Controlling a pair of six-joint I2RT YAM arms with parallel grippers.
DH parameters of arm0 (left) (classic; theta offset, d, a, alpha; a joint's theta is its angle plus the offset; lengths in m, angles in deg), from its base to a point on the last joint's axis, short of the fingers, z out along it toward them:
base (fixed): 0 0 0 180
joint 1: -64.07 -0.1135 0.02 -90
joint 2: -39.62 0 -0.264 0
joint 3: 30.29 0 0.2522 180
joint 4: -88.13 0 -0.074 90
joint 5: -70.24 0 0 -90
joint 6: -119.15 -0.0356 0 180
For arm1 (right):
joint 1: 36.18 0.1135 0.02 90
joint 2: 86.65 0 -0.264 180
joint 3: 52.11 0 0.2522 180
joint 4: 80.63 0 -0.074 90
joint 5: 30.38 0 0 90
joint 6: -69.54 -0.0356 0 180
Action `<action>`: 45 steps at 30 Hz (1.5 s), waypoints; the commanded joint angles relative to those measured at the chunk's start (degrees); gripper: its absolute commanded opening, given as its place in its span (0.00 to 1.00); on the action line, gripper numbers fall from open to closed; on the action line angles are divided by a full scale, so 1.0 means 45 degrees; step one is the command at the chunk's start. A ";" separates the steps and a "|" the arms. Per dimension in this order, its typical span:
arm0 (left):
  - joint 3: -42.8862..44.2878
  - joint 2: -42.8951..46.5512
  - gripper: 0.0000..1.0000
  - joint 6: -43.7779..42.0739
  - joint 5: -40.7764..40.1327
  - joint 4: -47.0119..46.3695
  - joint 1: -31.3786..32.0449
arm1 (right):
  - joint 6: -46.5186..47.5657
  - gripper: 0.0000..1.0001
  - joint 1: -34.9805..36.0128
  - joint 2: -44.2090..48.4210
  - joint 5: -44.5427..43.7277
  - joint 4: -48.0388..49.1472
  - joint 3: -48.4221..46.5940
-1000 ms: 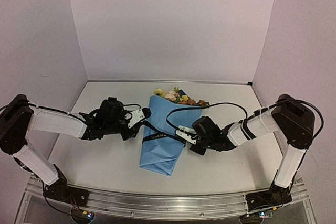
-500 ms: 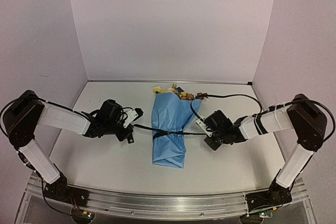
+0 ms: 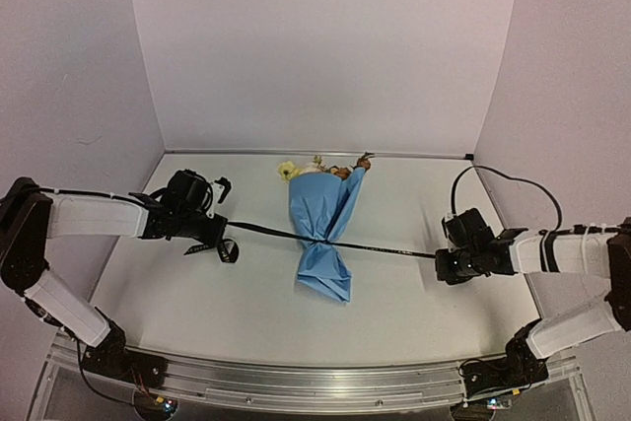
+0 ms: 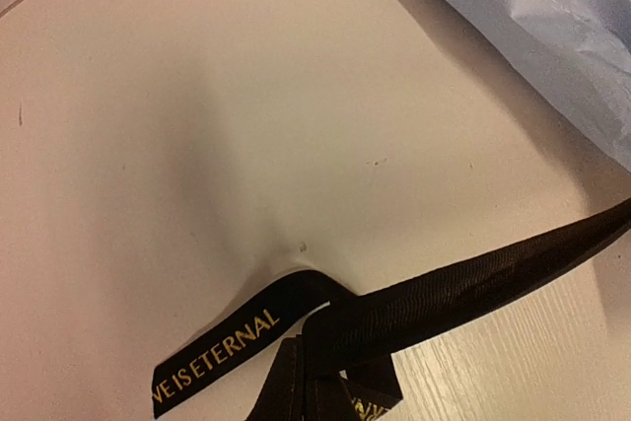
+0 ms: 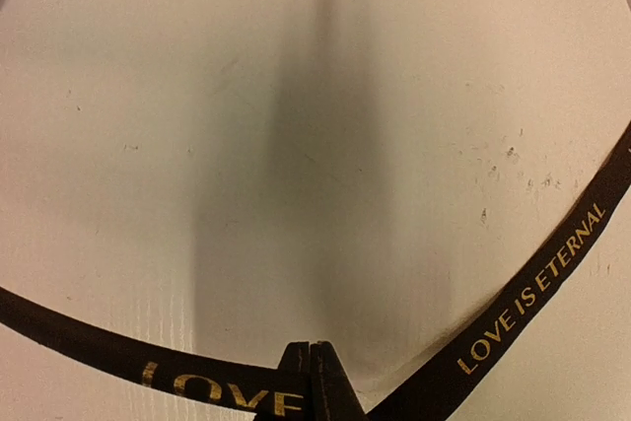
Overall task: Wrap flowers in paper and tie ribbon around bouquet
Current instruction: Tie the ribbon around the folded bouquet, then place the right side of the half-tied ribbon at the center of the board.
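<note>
**Ribbon drawn tight.** Both pairs of jaws are clenched on the ribbon [image 3: 385, 249], one end being held by the left gripper [image 3: 209, 236] and the other by the right gripper [image 5: 311, 382]. Over the last second the grippers have been drawn well apart. The ribbon has thereby been pulled taut and the bouquet [image 3: 323, 229], lying mid-table, cinched to a narrow waist, so tying is judged nearly complete. The flowers [image 3: 288, 171] are seen at its far end. The pale matt table [image 3: 197, 313] is enclosed by plain lilac walls [image 3: 315, 46].

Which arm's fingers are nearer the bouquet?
Left. The left fingers are just left of the bouquet; the right fingers are farther off on its right. Both are shut on the ribbon.
</note>
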 commanded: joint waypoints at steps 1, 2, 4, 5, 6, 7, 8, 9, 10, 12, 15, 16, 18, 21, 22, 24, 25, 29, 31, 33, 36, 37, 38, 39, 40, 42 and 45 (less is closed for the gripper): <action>-0.0670 0.1580 0.00 0.1302 -0.2341 0.1120 -0.1213 | -0.1359 0.00 -0.1052 0.1603 -0.1249 -0.2263 0.0857; -0.0753 0.1783 0.00 0.1338 -0.2355 0.1148 -0.1321 | -0.1353 0.00 -0.1124 0.1962 -0.1325 -0.2529 0.0975; -0.0897 0.2126 0.00 0.1387 -0.2418 0.1240 -0.1500 | -0.1406 0.00 -0.1319 0.2732 -0.1360 -0.2968 0.1309; -0.0970 0.2298 0.00 0.1387 -0.2449 0.1271 -0.1564 | -0.1443 0.00 -0.1409 0.3147 -0.1336 -0.3206 0.1479; -0.1037 0.2435 0.00 0.1382 -0.2464 0.1292 -0.1598 | -0.1465 0.00 -0.1449 0.3507 -0.1341 -0.3437 0.1590; -0.1101 0.2641 0.00 0.1377 -0.2495 0.1351 -0.1605 | -0.1493 0.00 -0.1453 0.3962 -0.1341 -0.3678 0.1740; -0.1175 0.2782 0.00 0.1376 -0.2536 0.1390 -0.1617 | -0.1511 0.00 -0.1460 0.4230 -0.1357 -0.3932 0.1842; -0.1247 0.2980 0.00 0.1422 -0.2629 0.1446 -0.1629 | -0.1523 0.00 -0.1449 0.4597 -0.1371 -0.4102 0.2000; -0.1299 0.3166 0.00 0.1512 -0.2806 0.1514 -0.1622 | -0.1557 0.00 -0.1460 0.4937 -0.1461 -0.4341 0.2135; -0.1508 0.3526 0.00 0.1602 -0.3193 0.1542 -0.1627 | -0.1546 0.00 -0.1515 0.5496 -0.1592 -0.4724 0.2335; -0.1740 0.4149 0.00 0.1632 -0.3238 0.1468 -0.1618 | -0.1337 0.00 -0.1507 0.6082 -0.1643 -0.5395 0.2395; -0.1861 0.4343 0.00 0.1543 -0.2904 0.1339 -0.1615 | -0.1084 0.00 -0.1513 0.6192 -0.1365 -0.5613 0.2282; -0.2003 0.4693 0.00 0.1450 -0.2229 0.1154 -0.1601 | -0.0614 0.00 -0.1501 0.6197 -0.0622 -0.6342 0.1853; -0.2367 0.5275 0.00 0.1203 -0.1608 0.0544 -0.0932 | -0.0050 0.00 -0.1458 0.6196 0.0274 -0.6734 0.1609; -0.2459 0.5431 0.00 0.1126 -0.1549 0.0264 -0.0702 | 0.0074 0.00 -0.1447 0.6121 0.0498 -0.6768 0.1549; -0.2670 0.5517 0.00 0.1002 -0.1576 -0.0262 0.0074 | 0.0434 0.00 -0.1386 0.5814 0.0785 -0.6956 0.1358; -0.2697 0.5461 0.00 0.0901 -0.1749 -0.0417 0.0602 | 0.0612 0.00 -0.1339 0.5570 0.0897 -0.7029 0.1238; -0.2613 0.4913 0.00 0.0190 -0.2459 -0.0688 0.2463 | 0.1244 0.00 -0.0842 0.4522 0.1282 -0.7525 0.0490; -0.2691 0.4784 0.00 -0.0362 -0.2807 -0.1048 0.3306 | 0.1734 0.00 -0.0171 0.4093 0.1087 -0.7651 0.0203; -0.2853 0.4772 0.00 -0.1080 -0.2801 -0.1556 0.3896 | 0.2077 0.00 0.0543 0.3717 0.1000 -0.7711 -0.0050; -0.3200 0.4961 0.00 -0.1997 -0.1784 -0.2657 0.4427 | 0.2331 0.15 0.1101 0.3282 0.1354 -0.7782 -0.0394; -0.3267 0.5007 0.00 -0.2310 -0.1506 -0.2939 0.4574 | 0.2368 0.22 0.1187 0.3175 0.1492 -0.7835 -0.0501; -0.3301 0.5047 0.00 -0.2560 -0.1156 -0.3124 0.4687 | 0.2380 0.28 0.1259 0.3029 0.1605 -0.7894 -0.0666; -0.3296 0.5042 0.00 -0.2781 -0.0930 -0.3217 0.4752 | 0.2400 0.35 0.1278 0.2927 0.1707 -0.8039 -0.0796; -0.3245 0.5035 0.00 -0.2926 -0.0621 -0.3247 0.4786 | 0.2426 0.39 0.1286 0.2819 0.1840 -0.8144 -0.0969; -0.3159 0.5036 0.00 -0.3219 -0.0142 -0.3295 0.4817 | 0.2430 0.48 0.1293 0.2737 0.2267 -0.8268 -0.1289; -0.3058 0.5098 0.00 -0.3533 0.0609 -0.3367 0.4845 | 0.2217 0.55 0.1376 0.2710 0.3444 -0.7914 -0.1756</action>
